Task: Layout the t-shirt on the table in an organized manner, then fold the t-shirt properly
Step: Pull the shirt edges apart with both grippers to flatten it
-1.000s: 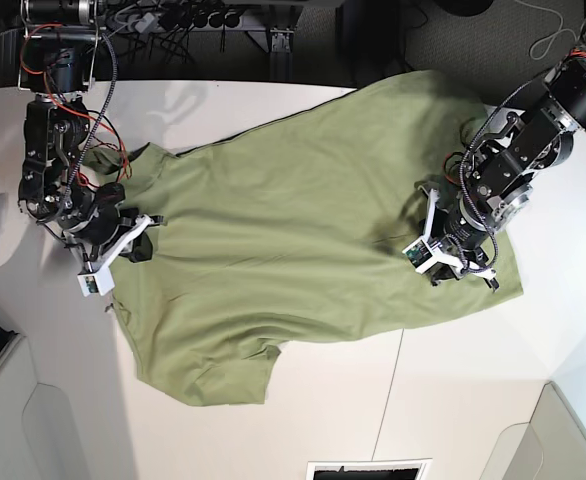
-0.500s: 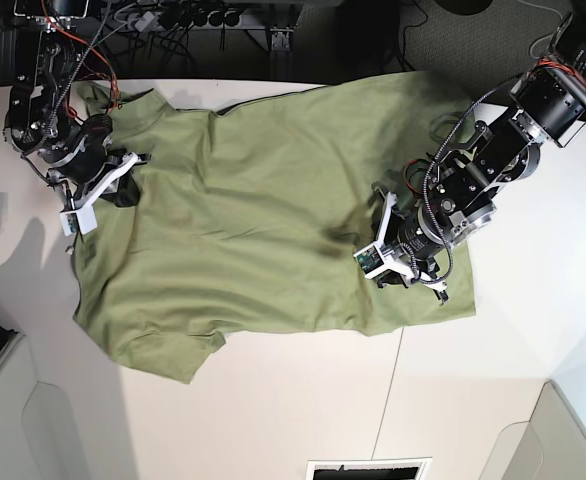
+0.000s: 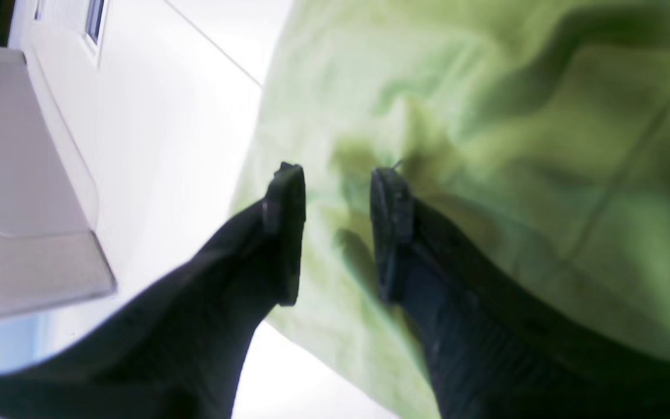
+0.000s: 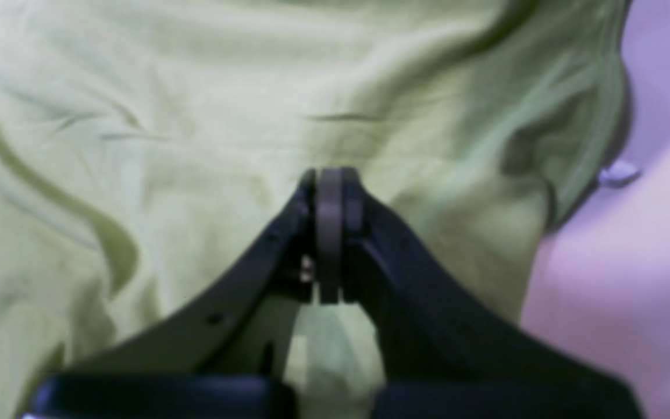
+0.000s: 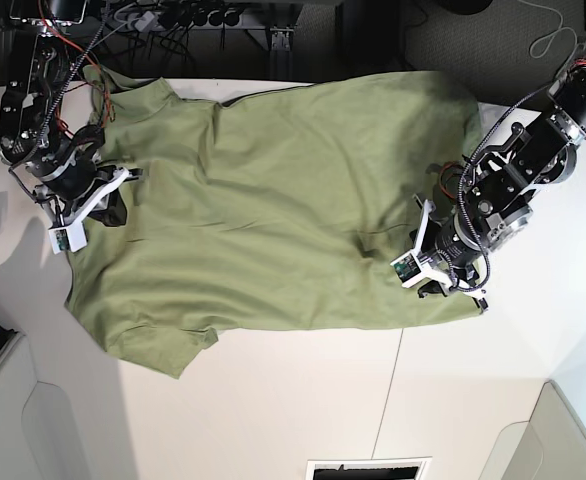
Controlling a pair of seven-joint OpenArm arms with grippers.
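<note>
A: Left gripper (image 3: pixel 335 233) is seen with jaws spread apart over the shirt (image 5: pixel 273 210), just inside its hem edge; nothing is pinched between them. In the base view it (image 5: pixel 443 283) sits at the right, near corner of the cloth.

B: And the right gripper (image 4: pixel 329 233)?

A: Its jaws are pressed together. Whether a fold of fabric is caught between them cannot be told. It (image 5: pixel 93 200) is found at the far left, by the shoulder.

B: What has changed?

A: Over the last second the shirt has been dragged left and toward the far edge of the table (image 5: pixel 303 400). The body is spread about as flat as before, with one sleeve pointing to the near left.

B: Meaning?

A: The laying-out is judged nearly done. Some wrinkles are left near the middle, and folding has not yet been started.
</note>
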